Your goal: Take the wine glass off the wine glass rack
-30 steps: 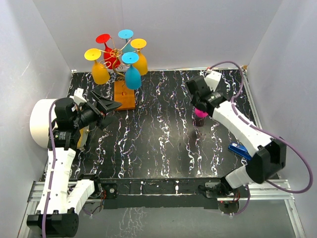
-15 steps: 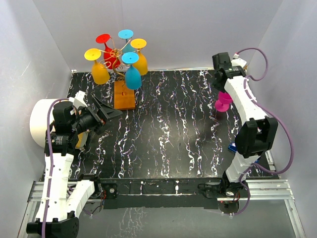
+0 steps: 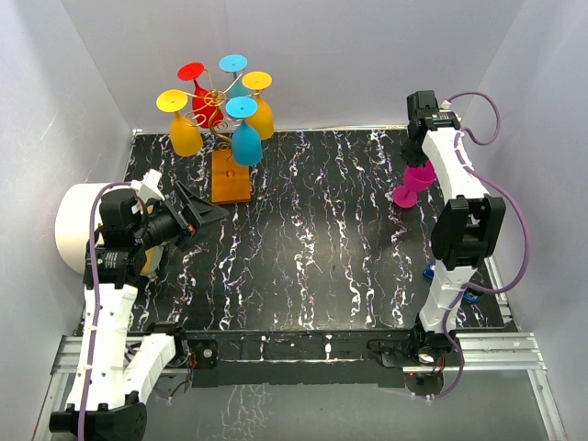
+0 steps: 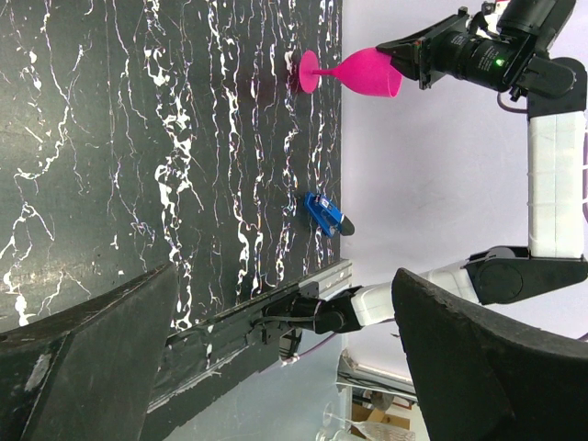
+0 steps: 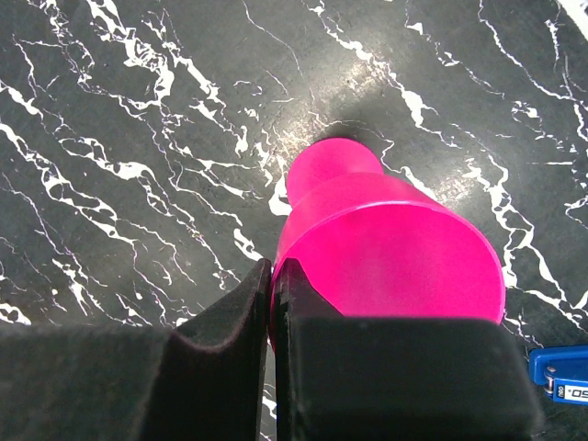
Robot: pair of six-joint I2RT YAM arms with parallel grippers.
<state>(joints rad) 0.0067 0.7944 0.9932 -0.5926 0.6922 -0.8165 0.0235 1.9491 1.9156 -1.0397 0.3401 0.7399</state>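
The wine glass rack [image 3: 219,99], gold wire on an orange-brown wooden base [image 3: 230,176], stands at the back left with several coloured glasses hanging upside down from it. A pink wine glass [image 3: 412,184] is off the rack, at the far right of the table. My right gripper [image 3: 424,163] is shut on its rim. In the right wrist view the fingers [image 5: 273,268] pinch the wall of the pink bowl [image 5: 404,248], and the foot points down at the table. My left gripper [image 3: 197,209] stands open just in front of the rack base, holding nothing.
A white roll [image 3: 78,225] sits at the left edge beside the left arm. A small blue object [image 4: 326,214] lies near the right front of the black marbled table [image 3: 303,230], partly hidden behind the right arm. White walls enclose the table on three sides.
My right arm has moved a little further right and back over the table, carrying the pink glass with it. The left arm has barely shifted.
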